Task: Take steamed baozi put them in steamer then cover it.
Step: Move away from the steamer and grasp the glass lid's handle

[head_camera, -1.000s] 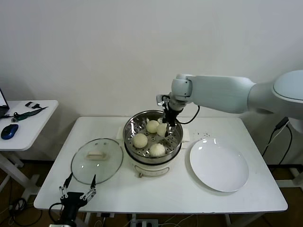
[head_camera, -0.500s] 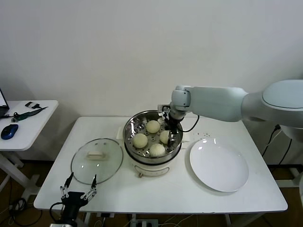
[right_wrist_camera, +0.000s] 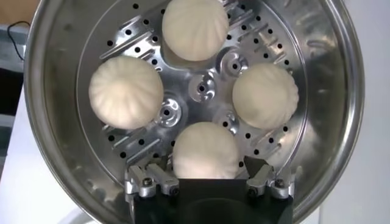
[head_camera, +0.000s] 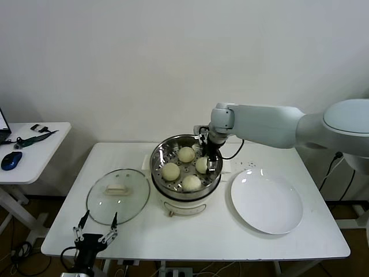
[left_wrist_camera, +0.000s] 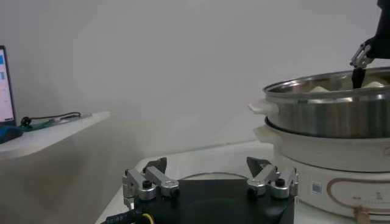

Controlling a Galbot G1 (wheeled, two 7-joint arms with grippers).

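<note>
Right tool point(right_wrist_camera: 210, 182) stands wide, straddling 1 of 4 baozi point(right_wrist_camera: 205, 150) lying inside the steamer point(right_wrist_camera: 55, 146).

It looks like a lab or test room, not a home kitchen: a bare white wall point(head_camera: 115, 57), a plain white surface point(head_camera: 196, 236), and a side desk point(head_camera: 34, 150) (with computer mouse point(head_camera: 10, 160) and cables).

Four white baozi point(right_wrist_camera: 205, 149) sit in steamer point(head_camera: 164, 151), cover point(head_camera: 118, 194) beside.

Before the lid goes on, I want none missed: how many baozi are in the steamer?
4, all inside the steamer: baozi, baozi, baozi, and baozi between the open right gripper fingers.
</note>
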